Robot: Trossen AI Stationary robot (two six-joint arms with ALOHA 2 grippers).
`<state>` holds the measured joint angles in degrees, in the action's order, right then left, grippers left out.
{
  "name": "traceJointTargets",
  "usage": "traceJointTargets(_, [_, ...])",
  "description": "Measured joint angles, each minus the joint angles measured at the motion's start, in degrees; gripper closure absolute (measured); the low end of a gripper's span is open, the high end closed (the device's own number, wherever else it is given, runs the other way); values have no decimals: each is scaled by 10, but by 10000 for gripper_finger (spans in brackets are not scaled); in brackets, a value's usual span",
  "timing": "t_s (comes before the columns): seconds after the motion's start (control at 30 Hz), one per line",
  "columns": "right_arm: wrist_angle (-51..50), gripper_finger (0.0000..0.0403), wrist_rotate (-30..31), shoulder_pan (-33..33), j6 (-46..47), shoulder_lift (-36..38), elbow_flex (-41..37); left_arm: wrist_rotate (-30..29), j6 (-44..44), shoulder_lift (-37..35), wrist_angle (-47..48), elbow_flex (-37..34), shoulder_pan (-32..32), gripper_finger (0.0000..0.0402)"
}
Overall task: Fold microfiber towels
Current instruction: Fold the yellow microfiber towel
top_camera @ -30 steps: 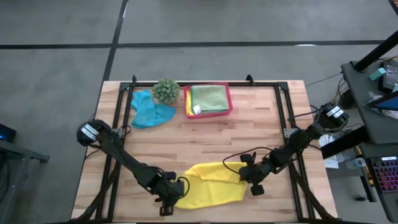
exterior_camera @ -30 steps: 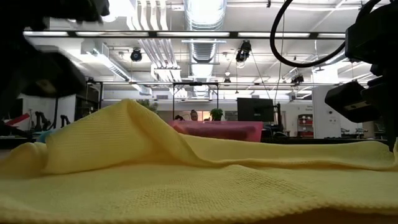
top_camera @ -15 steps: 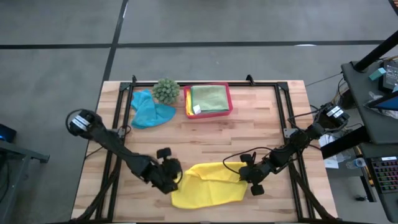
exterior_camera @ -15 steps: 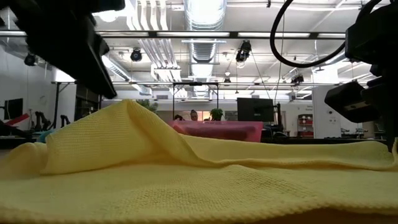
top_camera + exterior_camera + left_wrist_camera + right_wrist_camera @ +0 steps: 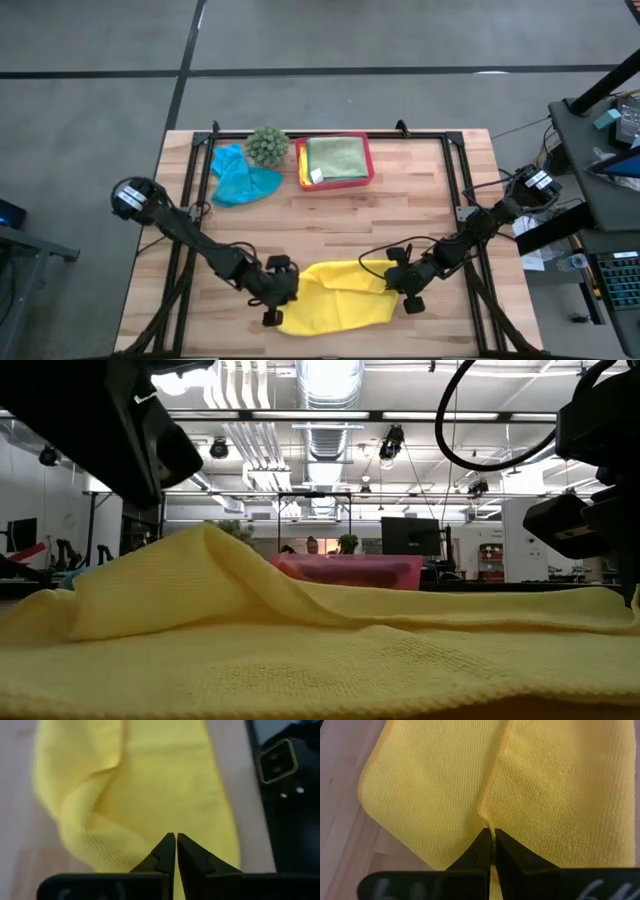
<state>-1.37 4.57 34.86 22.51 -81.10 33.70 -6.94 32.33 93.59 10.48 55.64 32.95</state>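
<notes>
The light wooden tabletop (image 5: 330, 225) is made of long planks and has a black metal frame around its edges. A crumpled yellow microfiber towel (image 5: 335, 296) lies on it near the front edge. At the back, a bunched-up teal blue cloth (image 5: 240, 178) lies next to a small round spiky green plant (image 5: 266, 146). Just beside the plant sits a pink plastic tray (image 5: 366, 176) with a folded light green towel (image 5: 336, 155) in it.
</notes>
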Motion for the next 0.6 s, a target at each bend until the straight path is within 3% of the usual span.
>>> traceJointTargets(0.23, [1,394,0,0,0,0,0,-53,33,-7,69,-8,0,398])
traceJointTargets(0.4, [2,394,1,0,-1,0,0,-83,33,-7,20,0,0,398])
traceJointTargets(0.5, [2,394,4,0,0,0,-1,-142,45,-16,-69,26,-6,398])
traceJointTargets(0.6, [4,394,16,0,-1,0,-1,-229,98,-34,-92,57,-19,398])
